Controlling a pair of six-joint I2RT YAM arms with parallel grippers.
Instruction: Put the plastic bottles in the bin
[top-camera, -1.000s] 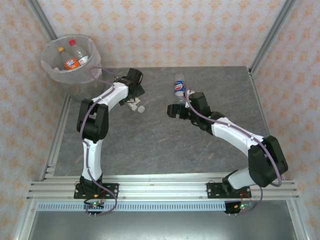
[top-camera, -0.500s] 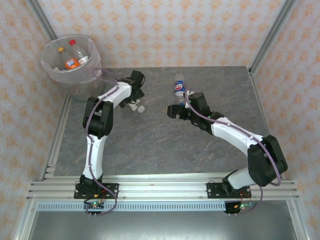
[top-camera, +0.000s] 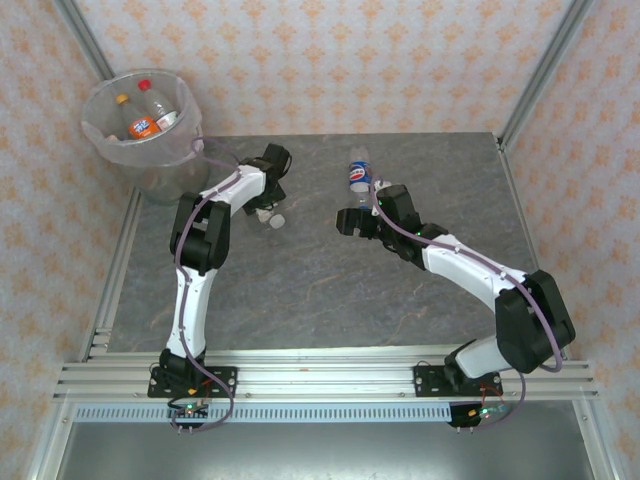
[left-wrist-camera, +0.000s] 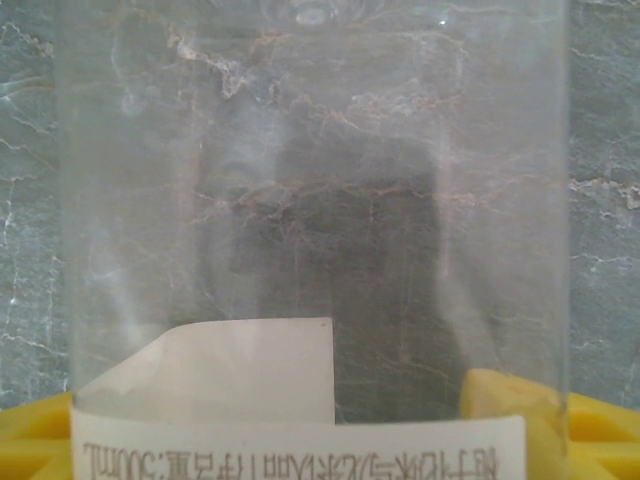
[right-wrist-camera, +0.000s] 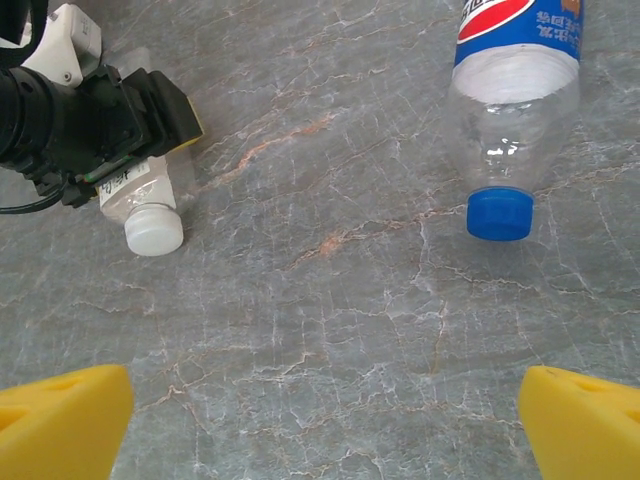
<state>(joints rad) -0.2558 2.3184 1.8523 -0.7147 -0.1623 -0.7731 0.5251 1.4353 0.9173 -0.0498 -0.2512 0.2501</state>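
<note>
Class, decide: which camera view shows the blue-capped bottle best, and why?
The right wrist view: the blue-capped bottle lies large on the table, cap toward the camera, clear body plain, label cut by the frame's top. The top external view shows it small, beyond the right arm.

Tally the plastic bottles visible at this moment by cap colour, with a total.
Orange-capped clear plastic bottle with orange label: 1
Red-capped clear plastic bottle: 1
White-capped clear plastic bottle: 1
Blue-capped clear plastic bottle with blue label: 1
Total: 4
</note>
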